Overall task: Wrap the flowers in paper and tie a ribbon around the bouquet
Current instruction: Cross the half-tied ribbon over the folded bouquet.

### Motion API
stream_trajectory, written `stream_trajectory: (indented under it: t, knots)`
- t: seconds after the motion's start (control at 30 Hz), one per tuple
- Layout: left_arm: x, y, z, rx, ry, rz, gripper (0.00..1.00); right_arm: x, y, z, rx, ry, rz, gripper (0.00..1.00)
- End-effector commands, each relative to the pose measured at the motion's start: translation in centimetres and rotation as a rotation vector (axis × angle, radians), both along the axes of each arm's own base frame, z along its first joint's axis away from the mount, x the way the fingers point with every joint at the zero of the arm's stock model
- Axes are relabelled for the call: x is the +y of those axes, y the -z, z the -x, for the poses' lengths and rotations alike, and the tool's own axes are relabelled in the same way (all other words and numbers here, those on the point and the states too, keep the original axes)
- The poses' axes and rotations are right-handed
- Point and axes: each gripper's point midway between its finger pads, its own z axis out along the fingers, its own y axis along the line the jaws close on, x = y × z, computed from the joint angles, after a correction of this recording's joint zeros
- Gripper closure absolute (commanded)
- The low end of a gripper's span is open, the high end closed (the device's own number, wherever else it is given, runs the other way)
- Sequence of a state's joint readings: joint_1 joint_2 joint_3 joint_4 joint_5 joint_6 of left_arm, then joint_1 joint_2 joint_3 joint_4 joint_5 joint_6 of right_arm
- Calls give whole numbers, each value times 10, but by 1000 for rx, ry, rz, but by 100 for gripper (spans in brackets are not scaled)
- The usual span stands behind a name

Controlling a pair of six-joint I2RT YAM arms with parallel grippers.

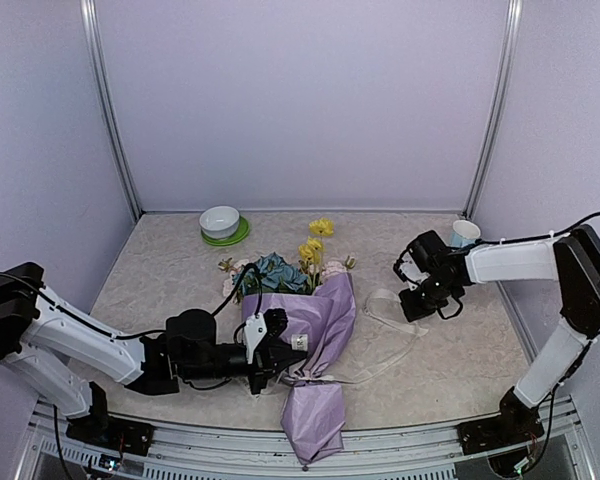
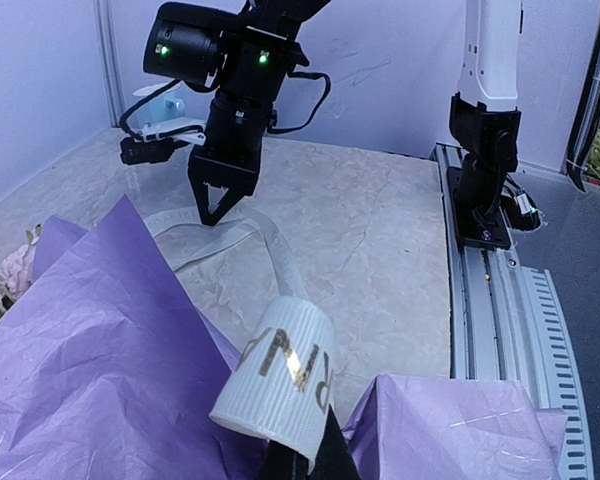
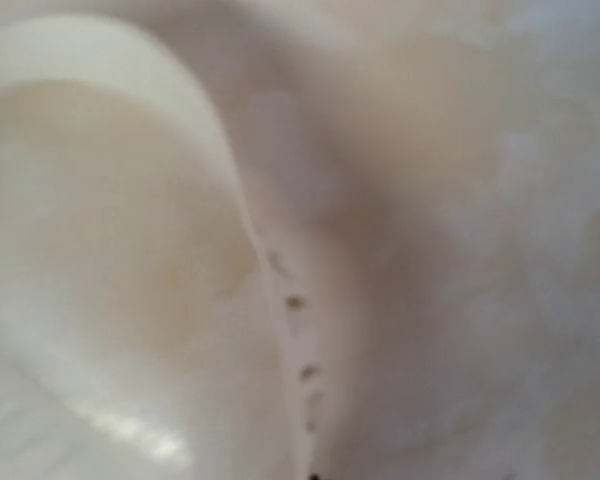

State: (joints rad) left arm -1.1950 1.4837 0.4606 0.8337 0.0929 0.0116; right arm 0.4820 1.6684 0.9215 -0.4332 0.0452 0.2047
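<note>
From 9 o'clock our left gripper [image 1: 285, 352] is clenched at the neck of the bouquet [image 1: 325, 310], and the wrist view suggests it pinches one end of the ribbon [image 2: 280, 375] against the lilac paper [image 2: 100, 340]. The bouquet lies mid-worktop [image 1: 160, 270], heads toward 12 o'clock. At its 3 o'clock the ribbon loops slack under our right gripper [image 1: 418, 305], closed tip-down on it; we cannot confirm a hold. We judge tying is in hand; next, that loop must be drawn round the neck.

Plain pale lilac walls [image 1: 300, 100] close in a beige mottled tabletop [image 1: 150, 280] from nine through twelve to three o'clock, metal posts [image 1: 110, 110] at eleven and one, a rail [image 1: 400, 442] along six.
</note>
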Motion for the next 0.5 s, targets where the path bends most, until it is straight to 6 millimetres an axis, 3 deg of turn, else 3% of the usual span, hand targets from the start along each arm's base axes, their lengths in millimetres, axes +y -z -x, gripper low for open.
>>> stream_trajectory:
  t: [0.0, 0.07, 0.17, 0.23, 0.37, 0.47]
  knots:
    - [-4, -12, 1, -53, 0, 2, 100, 53, -96, 10, -140, -217, -256, 100]
    - [-6, -10, 2, -63, 2, -12, 100, 88, -155, 32, -239, -373, -398, 100]
    - [-7, -8, 7, -71, 17, -22, 100, 154, -246, 98, -411, -714, -621, 100]
    - [-8, -9, 13, -80, 34, -23, 100, 188, -286, 138, -500, -878, -749, 100]
    - [-11, -7, 27, -113, 74, -35, 100, 248, -309, 170, -502, -1025, -902, 100]
    - [-11, -3, 36, -132, 88, -46, 100, 301, -305, 166, -500, -1031, -841, 100]
